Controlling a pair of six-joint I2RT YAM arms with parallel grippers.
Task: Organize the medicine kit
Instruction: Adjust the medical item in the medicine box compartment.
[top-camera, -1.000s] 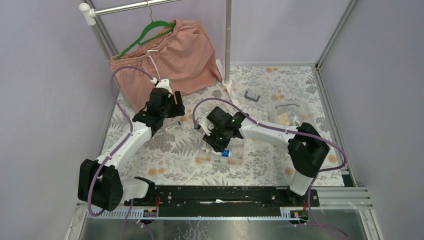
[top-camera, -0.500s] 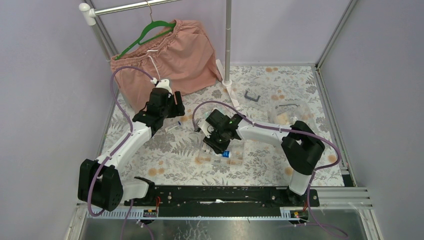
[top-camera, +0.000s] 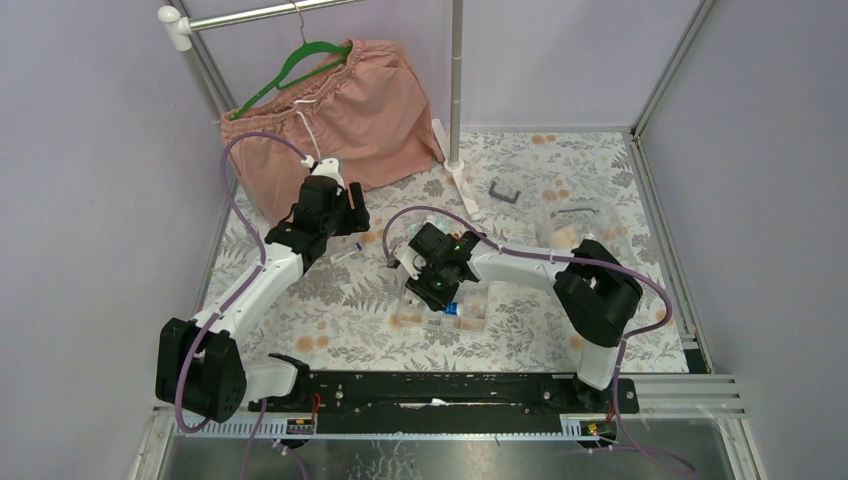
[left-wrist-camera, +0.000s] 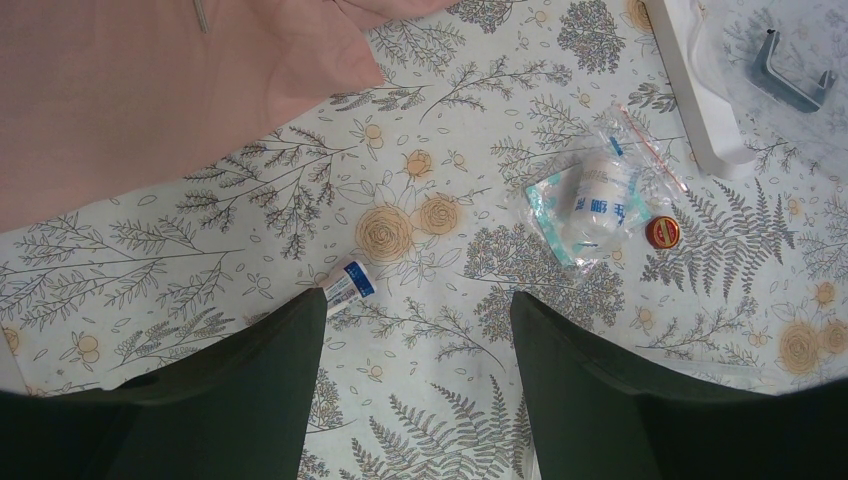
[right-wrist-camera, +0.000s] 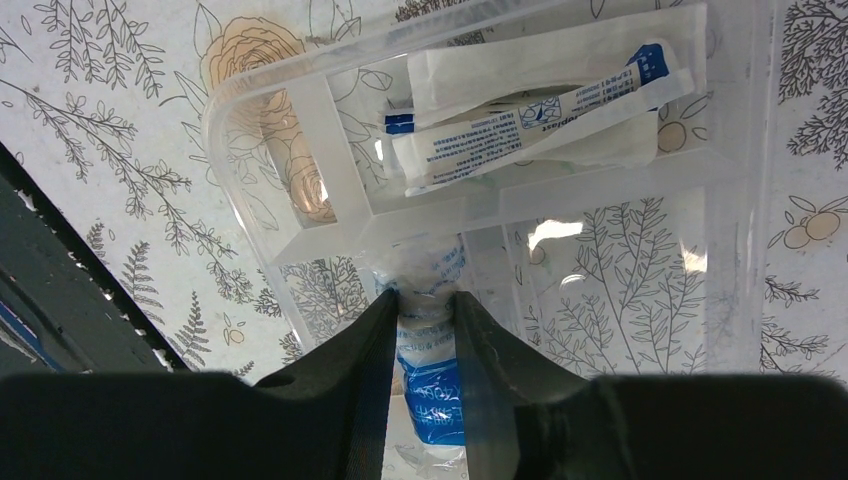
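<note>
The right jaws cover both sides of the pinched bandage roll.

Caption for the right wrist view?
Right gripper holds a wrapped roll over the clear box, sachets inside.

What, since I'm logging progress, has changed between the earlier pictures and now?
The right arm dipped slightly, its elbow drawing in. This carried the right gripper, shut on a blue-and-white packet, a little lower over the clear box. Nothing was let go. The left gripper, open, and the box stayed put.
</note>
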